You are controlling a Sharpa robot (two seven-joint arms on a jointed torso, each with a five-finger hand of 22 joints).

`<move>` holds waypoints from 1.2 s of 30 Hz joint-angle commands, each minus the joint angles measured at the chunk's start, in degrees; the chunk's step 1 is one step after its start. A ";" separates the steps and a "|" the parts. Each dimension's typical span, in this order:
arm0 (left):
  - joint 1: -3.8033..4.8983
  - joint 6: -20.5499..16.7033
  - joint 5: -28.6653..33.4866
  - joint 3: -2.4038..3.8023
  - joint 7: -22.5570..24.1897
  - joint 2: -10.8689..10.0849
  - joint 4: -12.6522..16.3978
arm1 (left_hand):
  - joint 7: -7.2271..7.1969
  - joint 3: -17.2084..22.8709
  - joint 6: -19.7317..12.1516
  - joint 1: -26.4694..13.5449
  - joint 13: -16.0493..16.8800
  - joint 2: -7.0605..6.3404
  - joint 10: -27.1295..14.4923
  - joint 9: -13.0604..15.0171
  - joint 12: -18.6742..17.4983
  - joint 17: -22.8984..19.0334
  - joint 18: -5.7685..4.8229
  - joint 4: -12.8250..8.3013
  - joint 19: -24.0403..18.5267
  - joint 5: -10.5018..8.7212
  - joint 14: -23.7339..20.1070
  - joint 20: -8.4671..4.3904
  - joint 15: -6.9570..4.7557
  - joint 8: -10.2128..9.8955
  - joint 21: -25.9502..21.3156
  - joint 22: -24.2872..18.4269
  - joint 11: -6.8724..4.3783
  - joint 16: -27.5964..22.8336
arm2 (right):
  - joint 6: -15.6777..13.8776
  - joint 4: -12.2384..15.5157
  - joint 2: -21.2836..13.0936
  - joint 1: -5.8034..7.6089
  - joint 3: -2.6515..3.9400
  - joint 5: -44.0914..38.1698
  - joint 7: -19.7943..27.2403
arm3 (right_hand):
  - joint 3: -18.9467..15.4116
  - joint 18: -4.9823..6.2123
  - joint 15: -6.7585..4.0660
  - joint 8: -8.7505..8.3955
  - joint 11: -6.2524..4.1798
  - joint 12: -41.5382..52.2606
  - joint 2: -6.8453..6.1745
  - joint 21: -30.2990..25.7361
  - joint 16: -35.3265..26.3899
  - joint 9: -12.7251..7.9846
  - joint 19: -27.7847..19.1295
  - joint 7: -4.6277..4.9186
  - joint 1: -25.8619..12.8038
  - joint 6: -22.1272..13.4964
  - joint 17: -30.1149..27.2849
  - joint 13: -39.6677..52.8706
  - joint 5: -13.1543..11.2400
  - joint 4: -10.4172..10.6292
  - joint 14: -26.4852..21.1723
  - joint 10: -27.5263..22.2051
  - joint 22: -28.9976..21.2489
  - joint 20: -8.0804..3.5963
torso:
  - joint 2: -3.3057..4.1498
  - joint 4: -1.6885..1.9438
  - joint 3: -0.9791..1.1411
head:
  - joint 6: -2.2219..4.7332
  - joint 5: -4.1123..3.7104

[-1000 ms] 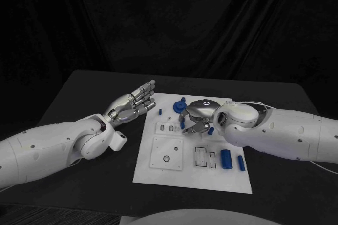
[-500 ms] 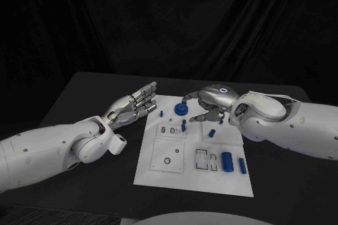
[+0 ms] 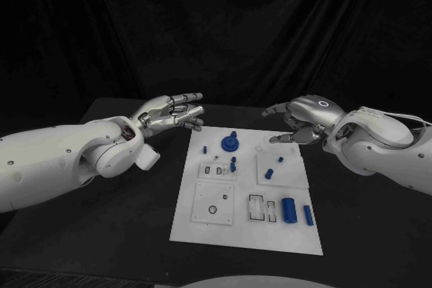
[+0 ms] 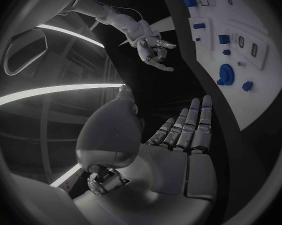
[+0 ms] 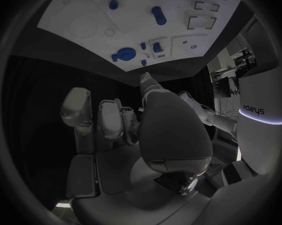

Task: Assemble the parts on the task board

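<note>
The white task board point(image 3: 209, 228) lies in the middle of the table. At its far end sits a round blue part point(image 3: 230, 140), with small blue pegs point(image 3: 233, 165) standing near it. Two blue cylinders point(image 3: 289, 209) lie at its near right. My left hand point(image 3: 171, 115) hovers open beyond the board's far left corner and holds nothing. Above the far right corner my right hand point(image 3: 301, 120) is also open and off the board, fingers loosely bent. The left wrist view has the board point(image 4: 261, 44), the round part point(image 4: 226, 74) and the right hand point(image 4: 152, 46) beyond my left hand point(image 4: 178, 140). The right wrist view looks past my right hand point(image 5: 125, 122) at the board point(image 5: 72, 7).
Small white inset plates point(image 3: 214, 202) with slots and holes sit on the board's near half. The black table point(image 3: 117, 207) runs wide on both sides of the board, and a black curtain hangs behind it.
My right hand has lifted off the middle of the board and drawn back to the far right, leaving a blue peg standing. My left hand has risen and moved farther away.
</note>
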 commanded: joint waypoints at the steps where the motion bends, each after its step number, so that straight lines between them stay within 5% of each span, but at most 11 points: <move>1: 1.34 1.56 -8.20 0.07 -16.40 0.98 -0.61 | 2.61 2.36 3.29 -2.18 2.34 -0.38 8.87 0.43 6.37 1.77 1.15 0.04 6.43 -0.83 6.19 -0.84 -1.84 0.94 2.96 1.09 -1.28 5.49 | 0.02 -0.54 -0.89 -1.14 -0.05 0.47 -0.25 | 0.36 0.84 0.51 0.23 -0.04 -0.13 0.54 -0.12 -0.30 -0.08 -0.48 -0.11 -0.10 0.40 -0.01 4.39 -0.07 -0.02 0.58 -0.24 7.07 0.04 | -0.28 -0.53 0.11 | 0.25 0.05; 7: 3.27 12.73 -14.93 0.07 -32.59 3.50 -2.54 | 2.36 1.47 7.19 -6.90 5.75 -1.43 16.83 0.61 14.13 5.29 3.39 0.23 14.67 -0.79 14.02 -2.29 -5.61 1.90 6.47 2.33 -5.21 14.82 | -0.19 -1.31 -1.87 -2.91 -0.06 0.52 -0.52 | 0.51 0.84 0.46 0.37 -0.07 -0.09 0.90 -0.12 -0.28 -0.18 -0.40 -0.09 -0.11 0.70 0.00 4.40 0.16 -0.05 0.67 -0.18 7.08 0.02 | -0.98 -1.03 0.70 | -0.15 -0.09; 17: 4.63 20.46 -20.00 0.08 -42.88 8.94 -5.36 | 2.17 2.37 31.34 -4.16 25.02 7.33 23.49 6.70 38.75 20.28 3.21 -0.57 26.36 -0.92 22.53 -7.44 -11.19 14.45 17.37 8.54 -10.27 40.04 | -2.64 -2.33 -2.04 -4.71 -0.06 1.29 -0.16 | 0.77 0.72 0.35 0.95 -0.13 0.22 1.72 0.41 0.04 -0.51 0.20 -0.07 -0.20 2.11 0.35 4.66 1.76 -0.15 1.13 0.21 7.27 -0.08 | -2.03 -1.97 2.06 | -1.54 -0.65; 18: 4.68 20.37 -21.63 0.08 -42.92 10.01 -5.91 | 0.87 1.56 32.89 -3.64 40.21 8.27 32.33 9.97 50.94 41.02 3.41 -0.67 29.12 -0.43 33.25 -9.13 -12.43 18.38 21.62 11.25 -12.17 54.11 | -3.14 -2.59 -1.92 -4.98 -0.06 1.60 0.02 | 0.82 0.69 0.33 1.10 -0.14 0.31 1.92 0.57 0.17 -0.61 0.36 -0.07 -0.21 2.53 0.50 4.74 2.28 -0.19 1.26 0.31 7.33 -0.11 | -2.27 -2.47 2.38 | -1.91 -0.45; 19: 4.71 20.37 -22.51 0.08 -43.06 10.80 -6.35 | 0.23 0.81 32.35 -3.18 48.88 9.14 36.01 13.65 56.66 50.03 3.21 -0.58 28.88 -0.64 36.30 -9.84 -12.96 21.73 24.85 13.77 -12.54 59.54 | -3.33 -2.75 -1.85 -5.19 -0.06 1.79 0.11 | 0.84 0.68 0.32 1.16 -0.15 0.36 2.01 0.61 0.19 -0.64 0.42 -0.06 -0.21 2.69 0.53 4.79 2.48 -0.21 1.30 0.37 7.35 -0.12 | -2.37 -2.68 2.52 | -2.13 -0.56; 21: 4.74 20.45 -23.61 0.09 -43.46 12.18 -7.19 | -0.12 0.12 31.37 -2.62 55.74 9.70 39.47 18.42 60.79 57.34 3.13 -0.70 27.66 -0.68 39.39 -9.93 -13.25 25.55 28.07 16.54 -12.76 62.99 | -3.59 -2.98 -1.75 -5.56 -0.06 2.03 0.29 | 0.86 0.65 0.32 1.32 -0.11 0.41 2.32 0.68 0.24 -0.73 0.55 0.01 -0.36 3.14 0.58 4.82 2.88 -0.19 1.40 0.44 7.39 -0.14 | -2.59 -3.01 2.86 | -2.62 -0.47; 23: 4.76 20.46 -24.31 0.08 -44.08 13.43 -7.95 | -1.55 -0.43 30.35 -2.78 71.96 10.24 52.53 26.45 70.38 71.36 3.37 -0.86 28.65 -0.63 48.07 -11.04 -14.47 31.54 34.51 21.47 -14.05 68.12 | -4.15 -3.16 -1.63 -5.94 -0.06 2.19 0.60 | 0.82 0.65 0.34 1.44 -0.08 0.36 2.60 0.65 0.18 -0.80 0.61 0.05 -0.67 3.47 0.51 4.76 3.21 -0.13 1.43 0.43 7.40 -0.14 | -2.67 -3.13 3.00 | -3.10 -0.52; 25: 4.76 20.42 -24.67 0.08 -44.76 14.26 -8.45 | -1.90 -0.52 29.93 -2.91 75.20 10.65 55.28 29.62 72.01 75.51 2.72 -0.77 30.28 -0.54 50.53 -11.36 -14.81 33.55 38.66 26.84 -14.44 69.20 | -4.90 -3.26 -1.51 -6.18 -0.06 2.27 0.96 | 0.81 0.65 0.34 1.46 -0.08 0.20 2.64 0.59 0.12 -0.82 0.61 0.05 -0.74 3.54 0.44 4.56 3.29 -0.13 1.43 0.31 7.39 -0.14 | -2.79 -3.35 3.26 | -3.42 -0.18; 26: 4.75 20.42 -24.86 0.08 -45.35 14.84 -8.82 | -2.64 -0.62 30.15 -3.51 81.78 11.36 61.29 33.24 75.18 81.75 1.13 -0.74 35.45 -0.42 54.20 -11.93 -15.52 35.96 46.18 37.61 -15.23 70.56 | -5.58 -3.31 -1.43 -6.32 -0.06 2.32 1.27 | 0.78 0.65 0.35 1.50 -0.08 0.12 2.69 0.57 0.09 -0.85 0.63 0.06 -0.83 3.66 0.41 4.46 3.39 -0.13 1.44 0.26 7.39 -0.14 | -2.96 -3.69 3.57 | -3.69 0.13; 29: 4.70 20.66 -25.19 0.08 -47.13 16.42 -9.94 | -3.74 -0.85 30.62 -4.01 83.24 11.97 62.59 39.04 75.83 82.21 -0.16 -0.68 38.89 -0.42 54.45 -12.99 -16.65 38.09 52.21 46.50 -16.39 70.65 | -7.81 -3.28 -1.47 -6.56 -0.06 2.41 2.15 | 0.66 0.59 0.34 1.64 -0.08 0.29 2.78 0.88 0.33 -0.94 0.81 0.06 -1.14 4.09 0.72 4.65 3.60 -0.14 1.56 0.42 7.49 -0.14 | -3.15 -4.24 3.92 | -4.41 1.11; 36: 4.25 20.82 -25.42 0.08 -49.56 19.15 -11.87 | -4.46 -0.45 31.71 -3.18 83.24 12.27 62.59 41.53 75.83 82.21 -0.41 -1.21 39.93 0.47 54.45 -13.70 -17.39 37.52 53.53 48.58 -17.13 70.65 | -12.37 -2.62 -2.56 -6.71 -0.06 2.64 3.92 | 0.27 0.42 0.28 2.10 -0.13 1.10 2.96 1.84 1.03 -1.18 1.37 0.05 -2.15 5.52 1.55 5.52 3.64 -0.10 1.95 1.17 7.81 -0.20 | -3.42 -5.32 4.60 | -5.08 2.52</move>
